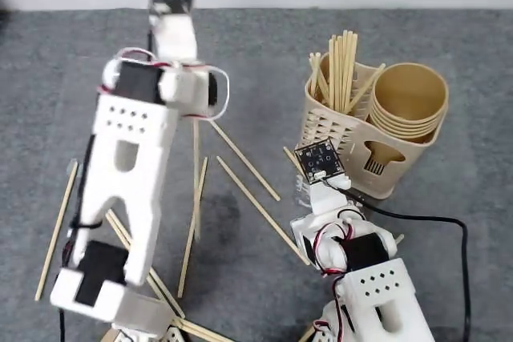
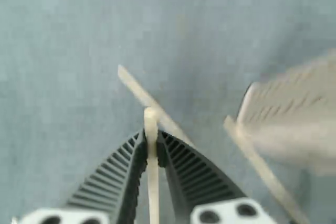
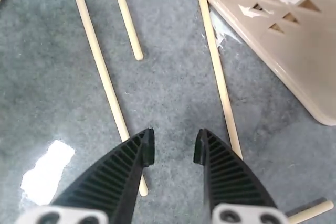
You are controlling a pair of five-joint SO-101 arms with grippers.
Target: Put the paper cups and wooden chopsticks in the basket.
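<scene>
Reporting on your left gripper [image 2: 151, 139]: its fingers are pressed onto 1 chopstick [image 2: 150, 115]. The chopstick's long axis follows the gripper's own line, and its blunt end pokes just past the fingertips. Beyond it a loose chopstick [image 2: 137, 90] lies flat on the mat [image 2: 63, 35], slanted across that line. The basket [image 2: 294, 119] shows blurred off to one side.

Your right gripper [image 3: 173, 148] hangs low over the mat with its fingers spread and nothing between them. 3 sticks lie flat ahead of it, roughly parallel, their long axes running away from the fingers. They are a long one [image 3: 100, 72], a short one [image 3: 126, 17] and 1 [image 3: 215, 61] just beside the basket's foot.

From above, the basket [image 1: 329, 130] stands upright ahead of your right arm. A bundle [image 1: 341, 70] stands on end in its left compartment, tips up and slightly fanned. The cups [image 1: 409, 98] sit nested, mouths up, in the right compartment. Between the arms, 2 slanted sticks [image 1: 244, 160] [image 1: 260, 207] run from far-left to near-right.
</scene>
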